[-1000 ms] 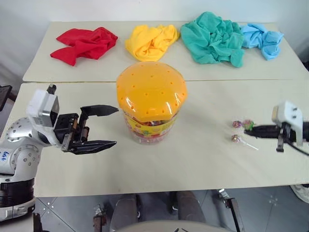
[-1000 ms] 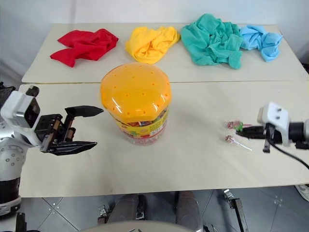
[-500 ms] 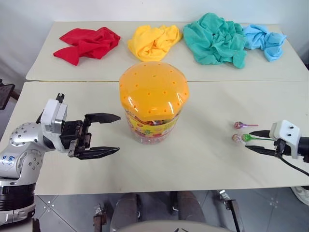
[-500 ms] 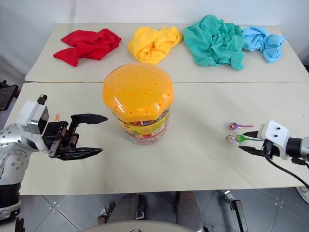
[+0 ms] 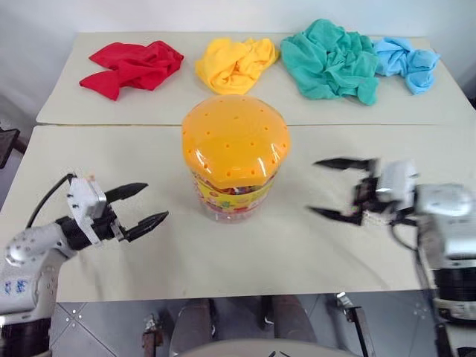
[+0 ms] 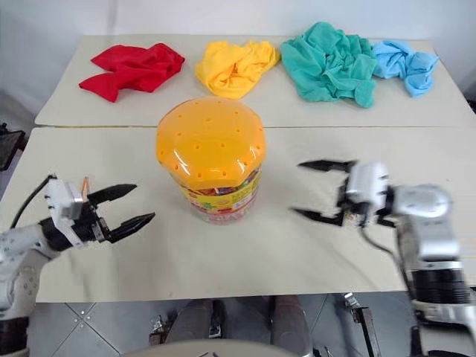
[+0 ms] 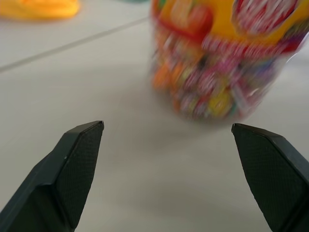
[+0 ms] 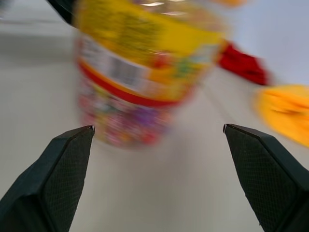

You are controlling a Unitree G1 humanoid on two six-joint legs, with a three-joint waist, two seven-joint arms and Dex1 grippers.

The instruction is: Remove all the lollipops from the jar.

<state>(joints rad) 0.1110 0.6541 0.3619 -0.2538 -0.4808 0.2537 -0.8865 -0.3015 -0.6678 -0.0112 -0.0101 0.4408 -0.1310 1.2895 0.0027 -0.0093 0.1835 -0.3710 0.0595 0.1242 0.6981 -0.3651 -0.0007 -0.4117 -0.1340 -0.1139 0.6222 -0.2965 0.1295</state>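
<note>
Jar (image 5: 235,155) mid-surface (image 5: 297,245), orange lid on.
I see left gripper (image 5: 141,206) at its 8 o'clock, fingers spread, empty; right gripper (image 5: 338,188) at 3 o'clock, spread wide, empty. Both point at it, neither touching.

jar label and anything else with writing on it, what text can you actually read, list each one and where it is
Jar label: colourful print with a red band in the head views, no word legible.
Label in the left wrist view: a red-and-white logo shape, blurred, unreadable.
Label in the right wrist view: a white patch like a barcode or small print, blurred, unreadable.
Orange lid: only small holes, no text.
No readable words, numbers or signs anywhere.
</note>
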